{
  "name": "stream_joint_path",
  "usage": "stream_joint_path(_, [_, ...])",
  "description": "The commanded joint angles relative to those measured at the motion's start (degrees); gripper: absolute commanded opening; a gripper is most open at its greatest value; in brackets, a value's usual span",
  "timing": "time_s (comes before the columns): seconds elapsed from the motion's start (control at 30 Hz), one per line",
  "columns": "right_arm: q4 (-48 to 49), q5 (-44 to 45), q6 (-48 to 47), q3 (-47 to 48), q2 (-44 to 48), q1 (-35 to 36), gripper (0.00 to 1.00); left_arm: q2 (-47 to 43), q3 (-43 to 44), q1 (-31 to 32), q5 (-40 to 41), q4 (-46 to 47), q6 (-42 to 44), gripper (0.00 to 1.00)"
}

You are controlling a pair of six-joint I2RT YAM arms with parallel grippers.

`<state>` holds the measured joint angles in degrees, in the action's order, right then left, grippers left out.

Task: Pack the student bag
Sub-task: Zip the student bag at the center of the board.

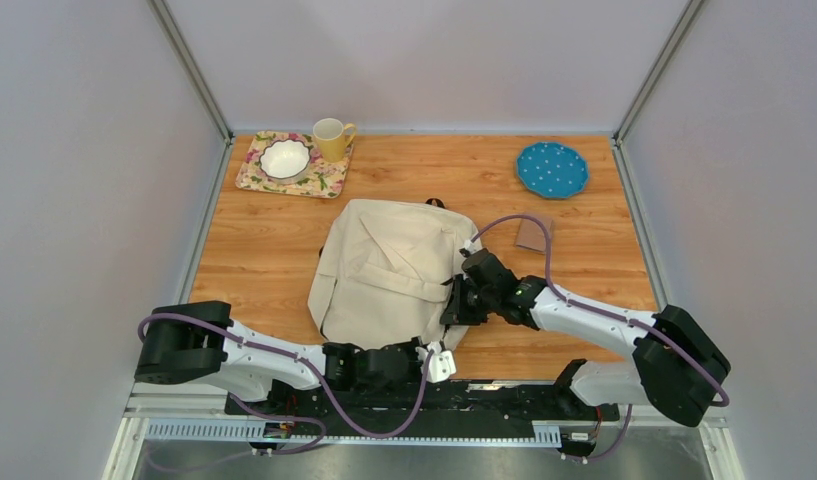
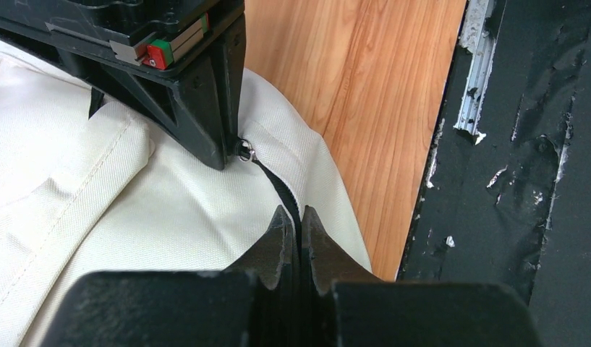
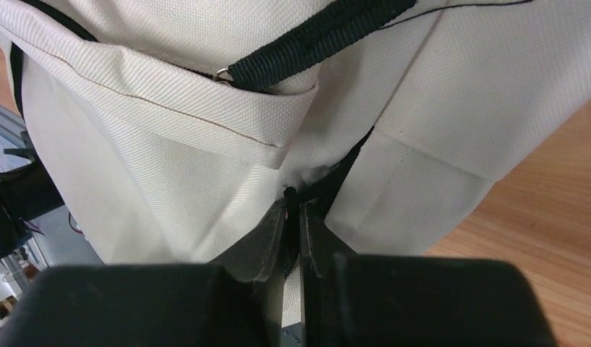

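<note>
Top cam overhead, far — both wrist cams close on bag (image 2: 97,217).

wooden table (image 1: 254,250) | student bag (image 1: 389,265) | floral mat (image 1: 319,184) | blue plate (image 1: 552,169) | brown card (image 1: 533,234)

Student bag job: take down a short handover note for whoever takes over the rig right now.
Left hand: shut, pinching the student bag on its black zipper at the near corner.
Right hand: closed at the zipper pull, apparently gripping it.
The bag lies flat on the table between the arms.
Done: both hands are set on the zipper.
Left: open the zipper, which looks closed, then pack.
</note>
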<state>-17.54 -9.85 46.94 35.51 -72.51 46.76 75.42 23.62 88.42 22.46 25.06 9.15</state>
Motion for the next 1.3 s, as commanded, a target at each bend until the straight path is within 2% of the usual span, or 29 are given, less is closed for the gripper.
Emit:
stream_joint_path(0.0, [1.7, 4.0, 1.1, 0.2, 0.6, 0.3, 0.06, -1.9, -0.3, 0.6, -0.5, 2.5, -1.1, 0.0])
stream_joint_path(0.03, [1.5, 5.9, 1.2, 0.3, 1.7, 0.3, 0.01, -1.9, -0.4, 0.6, -0.5, 2.5, -1.1, 0.0])
stream_joint_path(0.07, [0.8, 7.1, 1.1, 0.3, 2.3, 0.3, 0.0, -2.0, -0.5, 0.6, -0.4, 2.4, -1.1, 0.0])
stream_joint_path(0.3, [1.2, 19.9, 1.2, -0.3, 6.6, -1.3, 0.0, -4.2, -0.9, 0.6, -2.5, 0.8, -0.6, 0.0])
stream_joint_path(0.43, [4.4, 23.0, 1.5, -1.0, 7.7, -4.9, 0.0, -5.3, -2.3, 0.8, -3.5, 0.8, -0.2, 0.0])
stream_joint_path(0.73, [9.3, 24.7, 1.1, 0.1, 4.6, -10.2, 0.0, -5.2, -2.2, 1.1, -4.2, 0.2, -1.0, 0.0])
stream_joint_path(1.0, [11.0, 22.5, 1.8, -2.1, 6.8, -11.0, 0.0, -3.4, -1.3, 1.1, -2.9, 0.1, -2.2, 0.0])
stream_joint_path(1.03, [10.7, 21.9, 1.8, -2.6, 7.3, -10.9, 0.04, -2.9, -0.5, 1.1, -2.2, -0.4, -2.6, 0.02])
stream_joint_path(1.07, [9.9, 21.6, 1.5, -3.3, 7.9, -10.9, 0.1, -2.6, -0.2, 1.1, -1.6, -0.8, -2.9, 0.19])
stream_joint_path(1.1, [9.1, 21.7, 1.7, -3.7, 9.0, -10.9, 0.24, -2.1, 0.6, 1.1, -1.0, -1.7, -3.3, 0.24])
stream_joint_path(1.17, [6.1, 22.7, 1.5, -4.8, 10.7, -11.0, 0.38, -1.9, 1.3, 1.1, 1.0, -2.6, -3.6, 0.3])
stream_joint_path(1.2, [4.9, 23.2, 1.4, -5.1, 12.6, -11.1, 0.49, -1.9, 1.5, 1.1, 2.0, -3.2, -4.0, 0.32])
stream_joint_path(1.27, [2.1, 24.2, 1.3, -5.9, 14.9, -11.3, 0.56, -2.5, 1.4, 1.1, 5.2, -3.5, -4.4, 0.39])
